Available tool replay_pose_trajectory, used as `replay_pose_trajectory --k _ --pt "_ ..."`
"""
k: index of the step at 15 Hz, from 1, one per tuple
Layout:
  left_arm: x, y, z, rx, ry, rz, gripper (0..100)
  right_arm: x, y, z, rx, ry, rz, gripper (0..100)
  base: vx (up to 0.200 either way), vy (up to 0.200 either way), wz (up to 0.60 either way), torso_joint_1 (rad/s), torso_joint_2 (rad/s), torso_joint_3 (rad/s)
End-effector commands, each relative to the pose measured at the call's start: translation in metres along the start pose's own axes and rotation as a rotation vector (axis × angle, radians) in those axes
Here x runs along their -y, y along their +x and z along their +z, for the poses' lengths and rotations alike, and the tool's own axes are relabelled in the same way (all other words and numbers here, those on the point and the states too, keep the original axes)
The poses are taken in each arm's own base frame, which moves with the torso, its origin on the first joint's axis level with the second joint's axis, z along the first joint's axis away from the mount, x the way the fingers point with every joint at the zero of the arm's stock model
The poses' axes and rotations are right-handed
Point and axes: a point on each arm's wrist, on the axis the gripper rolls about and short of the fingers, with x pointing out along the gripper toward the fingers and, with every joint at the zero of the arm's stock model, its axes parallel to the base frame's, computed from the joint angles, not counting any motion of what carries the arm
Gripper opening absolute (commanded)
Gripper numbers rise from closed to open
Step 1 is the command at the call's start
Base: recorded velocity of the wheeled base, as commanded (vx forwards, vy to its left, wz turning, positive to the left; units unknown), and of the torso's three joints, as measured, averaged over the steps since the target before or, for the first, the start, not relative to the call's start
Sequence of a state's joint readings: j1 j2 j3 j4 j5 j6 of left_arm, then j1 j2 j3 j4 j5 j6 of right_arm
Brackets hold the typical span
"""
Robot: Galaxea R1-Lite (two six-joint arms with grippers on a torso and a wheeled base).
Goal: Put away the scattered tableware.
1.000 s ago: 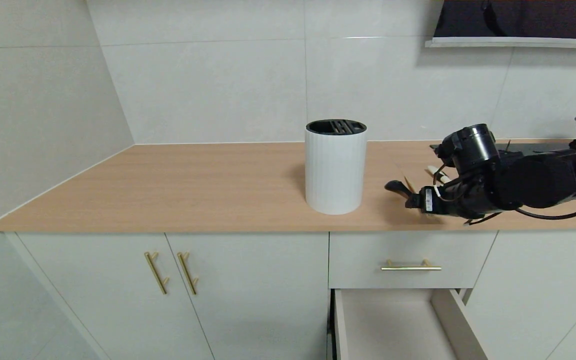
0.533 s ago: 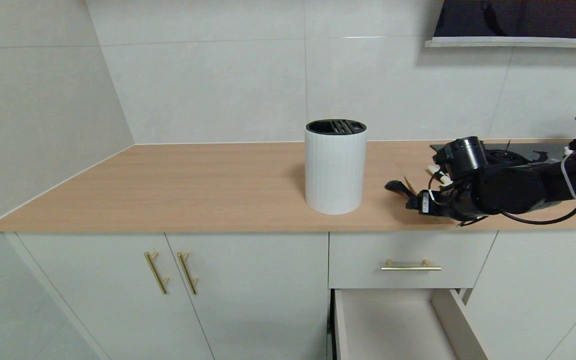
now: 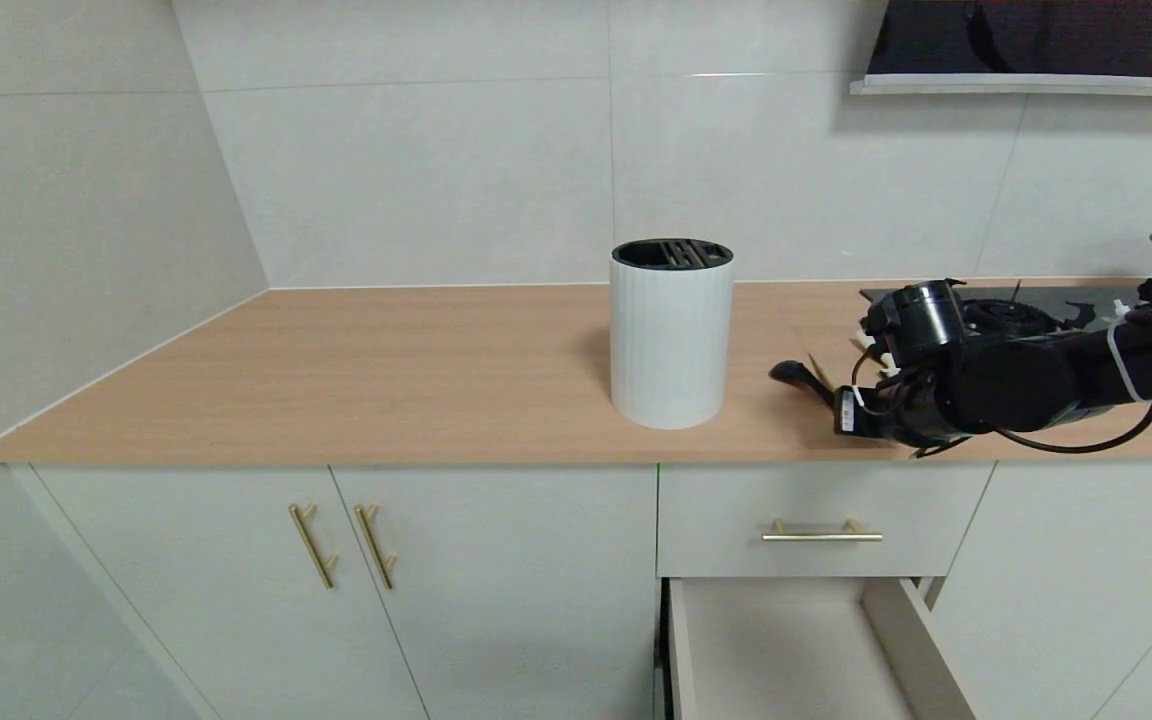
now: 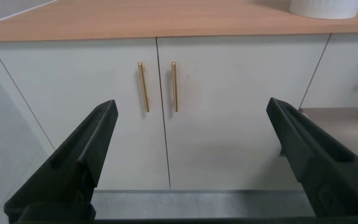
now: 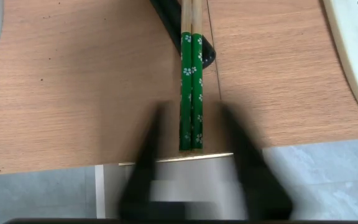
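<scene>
Chopsticks (image 5: 190, 87): lying together on the surface (image 5: 73, 93), green ends at its front edge.
Right end effector (image 5: 191, 134): fingers apart, one at each side of the chopsticks.
Left end effector (image 4: 191, 109): apart, empty.
Risk: I think an uneven closing could split the thin pair or push it off the edge.

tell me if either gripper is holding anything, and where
Nothing is held. The right gripper is open astride the green ends of the chopsticks, not touching them; the left gripper is open and empty.
</scene>
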State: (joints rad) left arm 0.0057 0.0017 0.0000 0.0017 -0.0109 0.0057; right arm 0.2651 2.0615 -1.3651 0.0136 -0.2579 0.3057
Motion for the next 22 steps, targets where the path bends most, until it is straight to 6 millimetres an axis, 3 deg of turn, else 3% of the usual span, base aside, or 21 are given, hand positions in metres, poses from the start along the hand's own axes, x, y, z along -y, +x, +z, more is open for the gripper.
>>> replay_pose_trajectory --k 1,6,7,8,10,12,15,18,21,22 --pt "0.0 0.0 0.0 0.0 0.0 0.001 100 0.0 -0.002 0.0 0.001 0.0 0.001 0 0.0 0.0 0.0 0.0 0.0 0.0" --pt "0.0 0.0 0.0 0.0 0.0 0.001 100 0.001 -0.008 0.004 0.014 0.004 0.004 0 0.0 0.0 0.0 0.0 0.0 0.0" --pt "0.0 0.0 0.0 0.0 0.0 0.001 100 0.004 -0.017 0.009 0.033 0.014 0.006 0 0.0 0.0 0.0 0.0 0.0 0.0" --pt "0.0 0.0 0.0 0.0 0.0 0.001 100 0.008 -0.031 0.013 0.051 0.021 0.012 0 0.0 0.0 0.0 0.0 0.0 0.0" --pt "0.0 0.0 0.0 0.0 0.0 0.001 100 0.017 -0.079 0.012 0.091 0.03 0.042 0 0.0 0.0 0.0 0.0 0.0 0.0" --pt "0.0 0.0 0.0 0.0 0.0 0.001 100 0.027 -0.14 0.011 0.15 0.025 0.083 0 0.0 0.0 0.0 0.0 0.0 0.0" --pt "0.0 0.0 0.0 0.0 0.0 0.001 100 0.045 -0.221 -0.01 0.042 -0.025 0.195 0 0.0 0.0 0.0 0.0 0.0 0.0" --pt "0.0 0.0 0.0 0.0 0.0 0.001 100 0.063 -0.264 -0.033 -0.049 -0.057 0.257 0 0.0 0.0 0.0 0.0 0.0 0.0" --pt "0.0 0.0 0.0 0.0 0.002 0.001 100 0.066 -0.279 -0.047 -0.084 -0.121 0.386 0 0.0 0.0 0.0 0.0 0.0 0.0" --pt "0.0 0.0 0.0 0.0 0.0 0.001 100 0.058 -0.276 -0.059 -0.141 -0.175 0.471 0 0.0 0.0 0.0 0.0 0.0 0.0"
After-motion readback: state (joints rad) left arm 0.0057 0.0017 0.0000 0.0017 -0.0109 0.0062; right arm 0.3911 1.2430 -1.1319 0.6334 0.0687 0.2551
